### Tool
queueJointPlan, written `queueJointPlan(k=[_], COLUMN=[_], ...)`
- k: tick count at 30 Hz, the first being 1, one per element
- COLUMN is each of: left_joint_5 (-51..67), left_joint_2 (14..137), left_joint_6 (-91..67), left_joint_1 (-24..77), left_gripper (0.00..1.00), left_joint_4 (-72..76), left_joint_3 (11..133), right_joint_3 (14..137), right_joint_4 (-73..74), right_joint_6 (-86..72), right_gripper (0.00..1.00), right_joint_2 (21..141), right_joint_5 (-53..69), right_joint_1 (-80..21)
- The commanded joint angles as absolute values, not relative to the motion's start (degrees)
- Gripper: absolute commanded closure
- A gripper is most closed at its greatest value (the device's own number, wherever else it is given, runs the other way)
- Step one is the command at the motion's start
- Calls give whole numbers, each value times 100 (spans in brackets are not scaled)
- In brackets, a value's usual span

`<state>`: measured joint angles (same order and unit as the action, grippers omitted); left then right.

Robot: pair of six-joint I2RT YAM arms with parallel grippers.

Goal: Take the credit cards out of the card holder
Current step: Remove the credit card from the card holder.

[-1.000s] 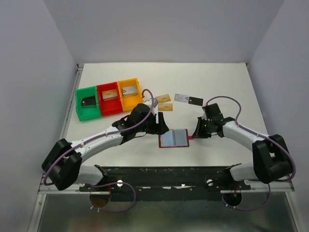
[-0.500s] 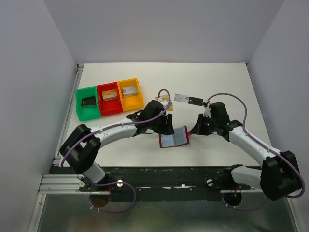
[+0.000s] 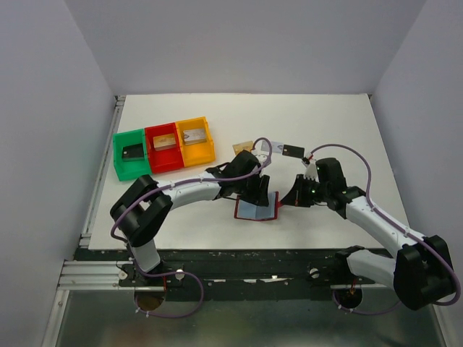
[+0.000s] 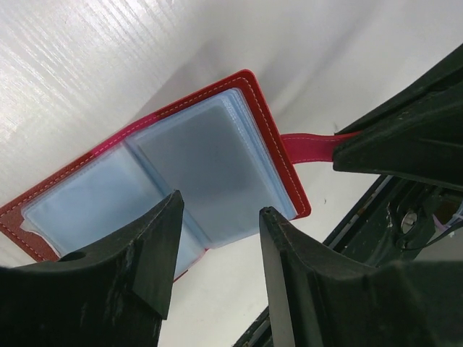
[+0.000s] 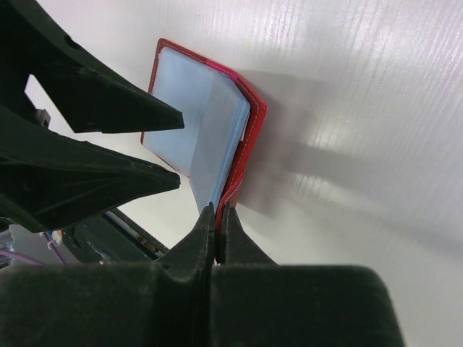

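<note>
Now pinned by its snap tab [image 4: 311, 147]: the card holder [image 3: 255, 207], lying open close to the near edge of the bench [image 3: 325, 116], about midway between the left and right edges. Pinched there by the right gripper [image 5: 215, 215], jaws pressed fully together on the red strap at the cover edge; a second ago already closed and at the tab. Reached further across with the left gripper [image 4: 217, 217] meanwhile, from the holder's left side to right over the pale blue sleeves, and narrowed from wide to a middling gap, holding nothing, fingertips poised above the leaf nearer the tab. Nudged a little too, the holder: turned slightly, with that leaf lifted off the bench. Meaning for the task, as a judgement: holder anchored, so ready for a pull on a card without dragging the whole thing along. Hard to tell whether any card left inside; a greyer patch under the plastic of that leaf, possibly one. Already out on the bench beyond the arms, toward the middle: a gold-tan card [image 3: 243, 147] and a black card [image 3: 293, 150], others perhaps hidden by cable. Likely next: dip into the sleeve mouth and draw out whatever remains
</note>
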<state>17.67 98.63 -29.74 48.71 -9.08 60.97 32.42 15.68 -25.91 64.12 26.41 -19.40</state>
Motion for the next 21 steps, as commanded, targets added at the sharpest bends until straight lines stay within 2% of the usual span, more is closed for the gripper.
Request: queueJointPlan(k=[1, 14, 21], left_joint_5=[1881, 1828, 1811], left_joint_2=[10002, 10213, 10266], left_joint_6=[-2839, -2742, -2733], left_joint_1=[4931, 5018, 5036], left_gripper=[41, 33, 32], left_joint_4=[-1063, -1195, -1231], left_joint_3=[6293, 6513, 6539], right_joint_3=[3217, 3392, 3419], right_joint_4=[1345, 1380, 1371], right_joint_6=[-2619, -2663, -2663], right_gripper=[100, 100, 100], right_joint_2=[6276, 6223, 6249], right_joint_5=[2874, 3094, 3102], right_joint_1=[-1942, -1951, -1951])
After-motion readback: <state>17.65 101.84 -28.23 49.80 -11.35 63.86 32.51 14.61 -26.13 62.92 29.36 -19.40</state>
